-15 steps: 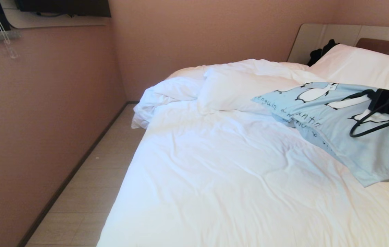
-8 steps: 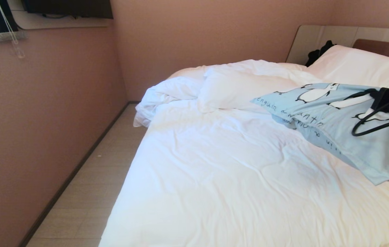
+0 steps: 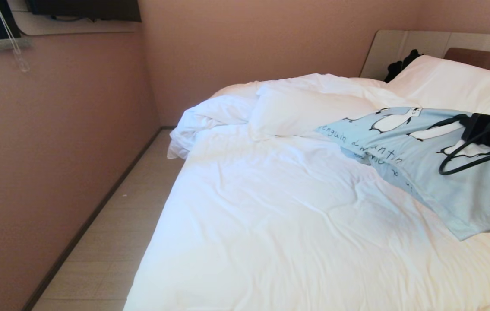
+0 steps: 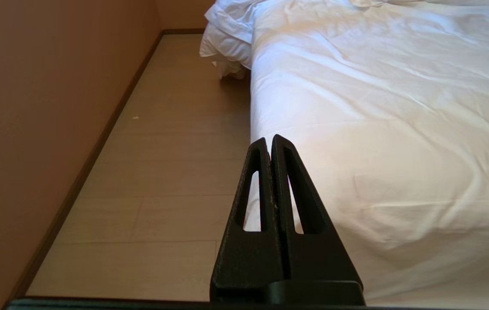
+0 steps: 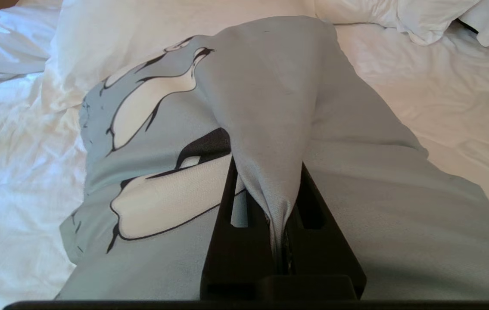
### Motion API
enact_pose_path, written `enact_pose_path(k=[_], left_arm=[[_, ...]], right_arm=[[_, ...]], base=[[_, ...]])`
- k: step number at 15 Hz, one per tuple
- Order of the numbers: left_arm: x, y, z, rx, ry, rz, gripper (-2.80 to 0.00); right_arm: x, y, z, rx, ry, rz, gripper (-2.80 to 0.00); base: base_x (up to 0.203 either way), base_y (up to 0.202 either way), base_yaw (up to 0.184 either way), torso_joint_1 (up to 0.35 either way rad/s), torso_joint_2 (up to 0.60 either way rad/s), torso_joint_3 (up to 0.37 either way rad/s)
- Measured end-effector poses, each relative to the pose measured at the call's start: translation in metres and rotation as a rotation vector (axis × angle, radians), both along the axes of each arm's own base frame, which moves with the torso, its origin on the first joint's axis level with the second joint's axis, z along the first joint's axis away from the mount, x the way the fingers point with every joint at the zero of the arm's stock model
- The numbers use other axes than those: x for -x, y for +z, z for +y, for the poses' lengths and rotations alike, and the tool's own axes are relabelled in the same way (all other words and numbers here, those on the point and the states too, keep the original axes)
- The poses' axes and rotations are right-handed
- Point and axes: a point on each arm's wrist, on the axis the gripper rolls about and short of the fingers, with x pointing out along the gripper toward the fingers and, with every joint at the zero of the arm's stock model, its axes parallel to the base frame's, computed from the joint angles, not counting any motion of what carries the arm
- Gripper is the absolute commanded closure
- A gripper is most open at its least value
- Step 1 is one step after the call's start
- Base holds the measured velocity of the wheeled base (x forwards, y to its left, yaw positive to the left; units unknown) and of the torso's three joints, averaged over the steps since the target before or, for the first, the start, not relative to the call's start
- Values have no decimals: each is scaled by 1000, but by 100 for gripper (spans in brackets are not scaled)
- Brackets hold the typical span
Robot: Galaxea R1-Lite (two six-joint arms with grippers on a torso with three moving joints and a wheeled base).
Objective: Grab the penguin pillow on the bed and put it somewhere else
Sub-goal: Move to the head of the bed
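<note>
Jaws of the right gripper (image 5: 281, 206) are clamped on a pinched fold of the penguin pillow (image 3: 422, 151), held partly lifted over the right side of the bed (image 3: 292, 224) near the headboard end. Little change is seen over the last second: only a slight camera shift, so the carry looks barely begun. Left gripper (image 4: 269, 144) is parked off the bed's left edge, jaws together. Pillow's right end and the right arm are cut off in the head view.
</note>
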Motion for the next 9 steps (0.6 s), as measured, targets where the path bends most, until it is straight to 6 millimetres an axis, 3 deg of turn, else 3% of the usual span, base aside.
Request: enact_pose_path(k=[3, 9], left_arm=[[0, 0, 0, 0, 2, 0, 0], [0, 0, 0, 0, 1, 0, 0]], right_arm=[[0, 0, 0, 1, 0, -2, 0], [0, -1, 0, -3, 3, 4, 0]], base=[[0, -72, 6, 2, 2, 2], [0, -192, 1, 2, 2, 2]])
